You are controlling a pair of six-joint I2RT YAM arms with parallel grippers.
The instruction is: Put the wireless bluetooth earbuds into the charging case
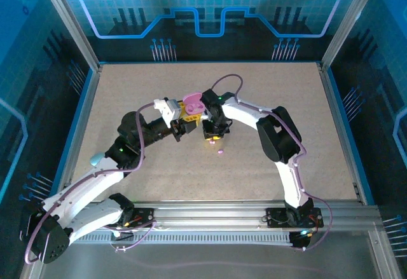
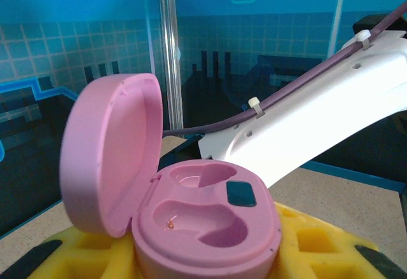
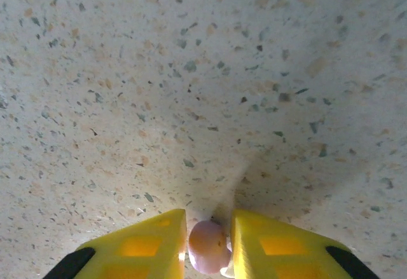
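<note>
From above, the left pincer (image 1: 186, 114) is clamped on an open, rounded pink plastic charging case (image 1: 194, 103) beside the right pincer (image 1: 213, 140), with one tiny purple earbud (image 1: 220, 152) loose on the speckled table (image 1: 127, 88); the left wrist view shows the case's lid upright, and the right wrist view shows yellow fingers (image 3: 146, 247) part open around another glossy purple earbud (image 3: 206, 246).

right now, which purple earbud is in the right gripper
None is gripped yet; one purple earbud is between the right gripper's open yellow fingers; the other purple earbud lies loose on the table, just nearer the arm bases.

Matt pink plastic case (image 2: 203, 228), speckled stone-like table (image 3: 191, 69), perhaps glossy earbud (image 3: 206, 247).
</note>
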